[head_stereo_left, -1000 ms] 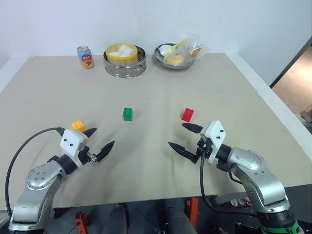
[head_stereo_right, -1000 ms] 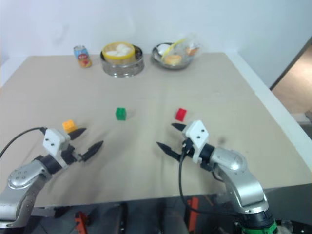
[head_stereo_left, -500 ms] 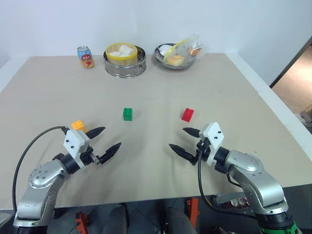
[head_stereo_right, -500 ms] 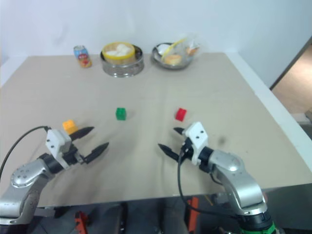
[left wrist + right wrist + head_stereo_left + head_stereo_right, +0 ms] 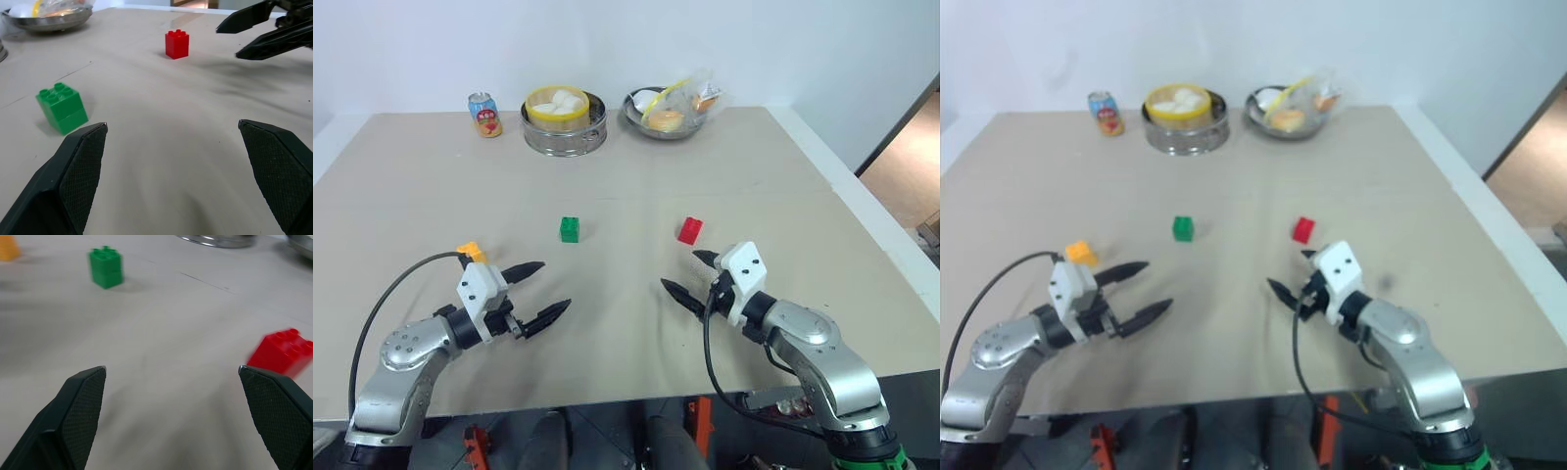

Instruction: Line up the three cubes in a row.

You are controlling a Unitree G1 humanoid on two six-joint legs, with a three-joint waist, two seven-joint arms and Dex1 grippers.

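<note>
Your left gripper (image 5: pixel 537 292) has swung inward since a second ago: its fingers sat just beside the orange cube (image 5: pixel 470 253) then, and now they point toward the table's middle, with that cube behind the wrist block, partly hidden by it. The jaws are spread wide and hold nothing. Your right gripper (image 5: pixel 690 277) has edged forward toward the red cube (image 5: pixel 689 230), which now lies just past its far fingertip without touching it; those jaws are wide and empty too. The two grippers face each other across bare table (image 5: pixel 607 333). None of the cubes has moved. The green cube (image 5: pixel 570 229) sits near the centre, well apart from both grippers, roughly level with the red cube, while the orange one lies nearer you and to the left. At the far edge stand a can (image 5: pixel 484 115), a steel steamer (image 5: pixel 565 122) with white buns in a yellow ring, and a metal bowl (image 5: pixel 668 113) of bagged food. Nothing lies between the grippers and the cubes.
</note>
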